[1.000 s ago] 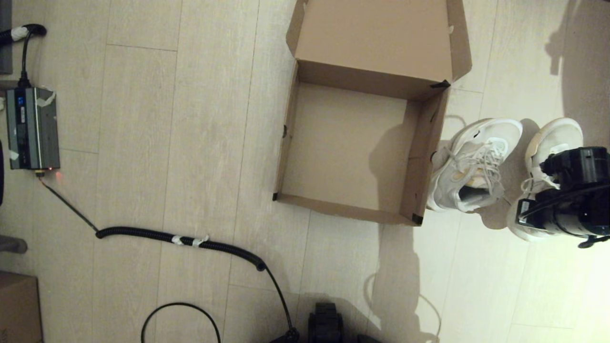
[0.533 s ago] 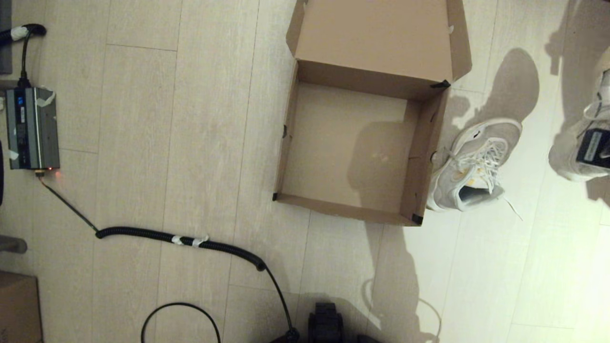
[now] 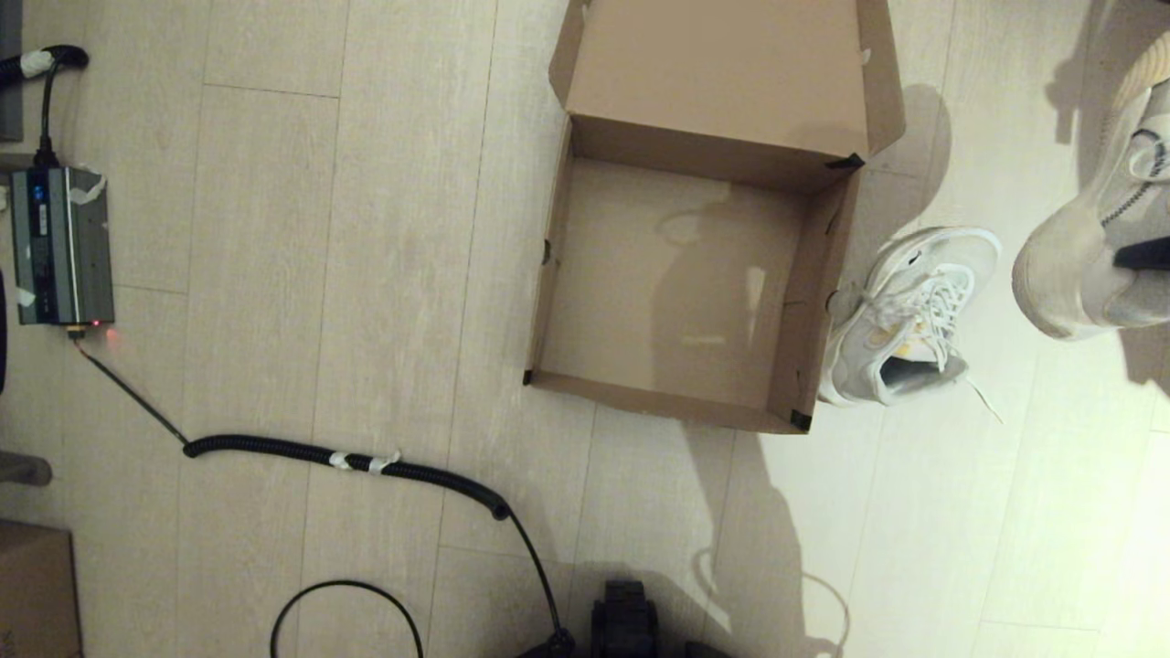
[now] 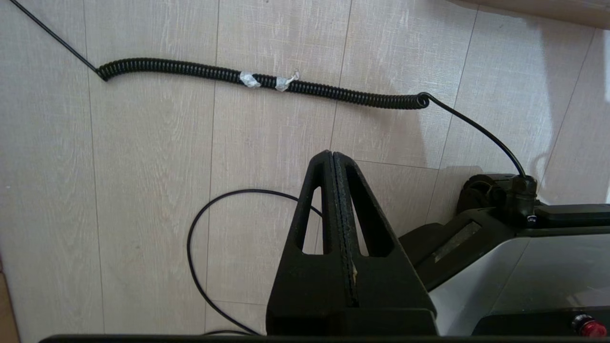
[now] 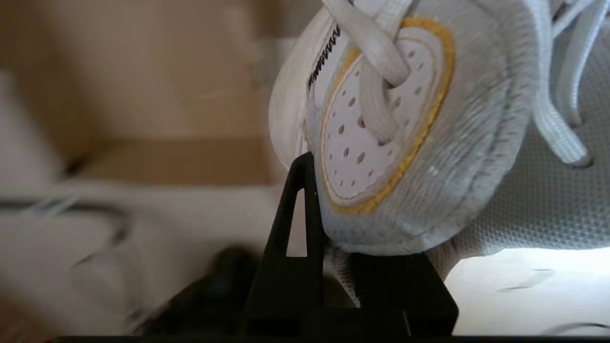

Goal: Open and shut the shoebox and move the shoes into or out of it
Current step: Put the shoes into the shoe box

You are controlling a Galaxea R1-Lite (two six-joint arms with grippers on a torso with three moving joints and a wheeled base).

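hanging off the floor at the right edge of the head view, one white sneaker (image 3: 1088,238) is pinched at its collar by the right gripper (image 5: 329,224), whose jaws are clamped on the padded rim. the other sneaker (image 3: 900,320) stands on the floor touching the right wall of the shoebox (image 3: 813,283). the shoebox sits open, its flap lid (image 3: 722,73) folded back on the far side, nothing inside. the left gripper (image 4: 339,200) is parked high near the robot's base with its jaws pressed together, above a coiled black cable (image 4: 267,83). a grey power unit (image 3: 62,245) lies far left.
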